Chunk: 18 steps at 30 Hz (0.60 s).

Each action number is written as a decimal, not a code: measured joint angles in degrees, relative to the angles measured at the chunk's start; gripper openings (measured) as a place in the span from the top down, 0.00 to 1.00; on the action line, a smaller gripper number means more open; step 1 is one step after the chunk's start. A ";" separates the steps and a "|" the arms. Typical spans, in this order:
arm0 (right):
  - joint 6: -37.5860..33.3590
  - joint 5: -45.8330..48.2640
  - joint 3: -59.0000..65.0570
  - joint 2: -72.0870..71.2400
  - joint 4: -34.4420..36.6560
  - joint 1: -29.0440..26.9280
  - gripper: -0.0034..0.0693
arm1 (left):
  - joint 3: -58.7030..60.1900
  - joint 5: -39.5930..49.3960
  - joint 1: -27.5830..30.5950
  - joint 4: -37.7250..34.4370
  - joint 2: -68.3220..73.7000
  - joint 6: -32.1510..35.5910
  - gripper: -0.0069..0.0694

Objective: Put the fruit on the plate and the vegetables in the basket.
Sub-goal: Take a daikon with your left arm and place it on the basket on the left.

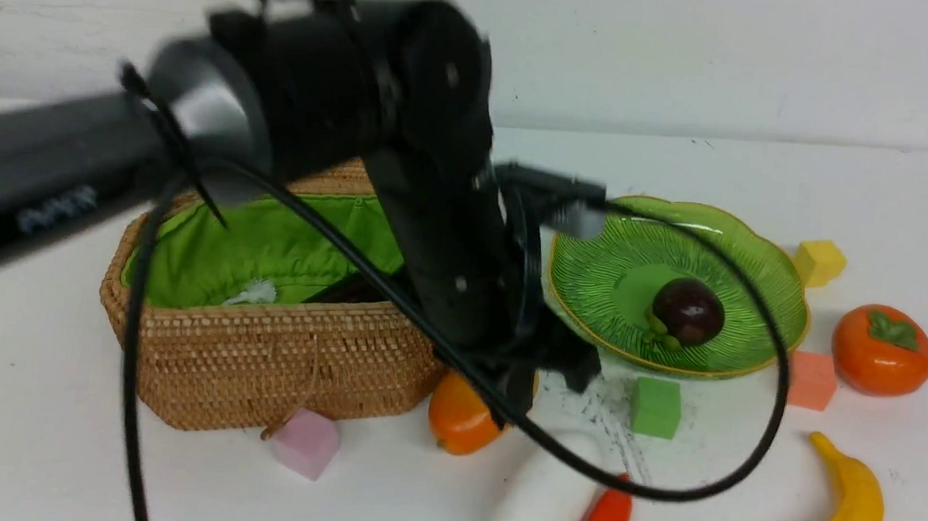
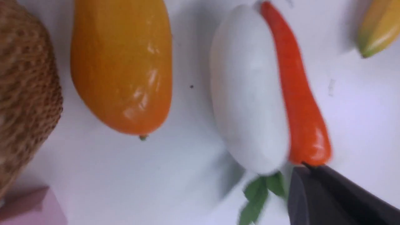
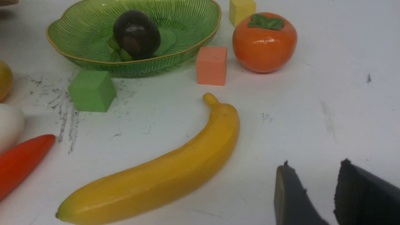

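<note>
The mangosteen (image 1: 688,310) lies on the green plate (image 1: 765,268). The mango (image 2: 122,65) lies beside the basket (image 1: 268,353). The radish (image 2: 247,90) and carrot (image 2: 300,103) lie side by side near the table's front edge. The banana (image 3: 162,175) and persimmon (image 3: 264,42) are on the table to the right. My left gripper (image 2: 304,166) is shut and empty, its tip high above the table. My right gripper (image 3: 314,165) is open and empty above bare table near the banana. A dark piece (image 1: 343,290) in the basket is mostly hidden by my arm.
Small cubes lie around: pink (image 1: 307,443) in front of the basket, green (image 1: 655,407) and salmon (image 1: 811,380) in front of the plate, yellow (image 1: 820,262) behind it. My left arm (image 1: 435,211) and its cable reach over the basket.
</note>
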 joint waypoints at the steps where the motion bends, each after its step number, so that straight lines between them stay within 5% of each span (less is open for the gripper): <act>1: 0.00 0.00 0.00 0.00 0.00 0.00 0.62 | 0.49 -1.65 -0.32 1.23 0.86 -0.14 0.84; 8: 0.00 0.00 0.00 0.00 0.00 0.00 0.62 | 0.92 -7.68 -7.82 10.66 5.65 -2.29 0.47; 12: 0.00 0.00 0.00 0.00 0.00 0.00 0.62 | 0.99 -8.53 -10.51 12.58 8.17 -11.18 0.21; 18: 0.00 0.00 0.00 0.00 0.00 0.00 0.62 | 0.99 -9.81 -10.39 13.81 9.86 -19.27 0.09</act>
